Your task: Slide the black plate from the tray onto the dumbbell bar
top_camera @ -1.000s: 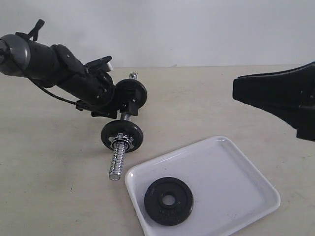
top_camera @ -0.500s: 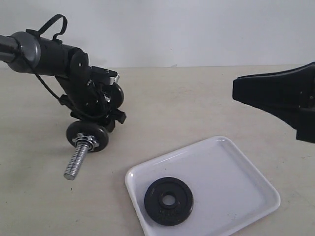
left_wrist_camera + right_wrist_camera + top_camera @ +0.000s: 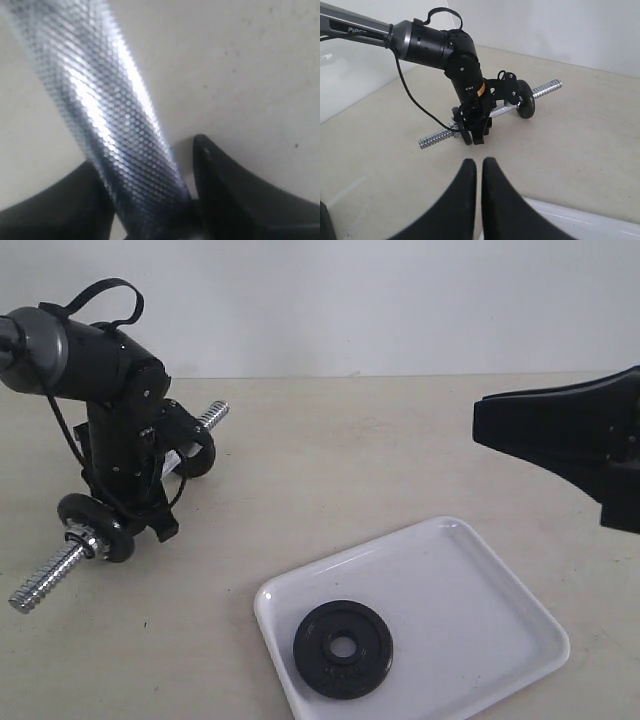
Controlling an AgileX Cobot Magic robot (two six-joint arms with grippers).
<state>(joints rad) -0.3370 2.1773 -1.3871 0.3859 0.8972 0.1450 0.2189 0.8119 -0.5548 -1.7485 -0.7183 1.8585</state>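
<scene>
"Exterior view first," says Ana. "What is the biggest thing?"

"The table (image 3: 330, 450). Then the two black arms. Then the tray (image 3: 500, 590), white, on the near right part of the table."

"What is in the tray?"

"Just the black plate (image 3: 343, 648). It lies flat by the tray's near left corner, with its hole facing up."

"Which arm is closer to it?"

"The right one. The right gripper (image 3: 479, 164) hangs on the tray's side, close to the tray's far edge. In the right wrist view its two fingers are pressed together with nothing between them. I think it has to open before it can take the plate."

"And the dumbbell bar (image 3: 45, 580)?"

"It is well apart from the tray, over on the left. The left gripper (image 3: 148, 495) is closed tight around its middle. The left wrist view shows the bumpy metal between the two black fingers."

"Which way does the bar lie?"

"Slanted. One screw end points near and left, the other far and right. Two other black discs (image 3: 95, 525) sit on it, one on each side of the gripper."

"So what matters next?"

"I think the plate's hole must line up with the bar's long way, at a free end. The far right end looks closer to the right arm."
</scene>
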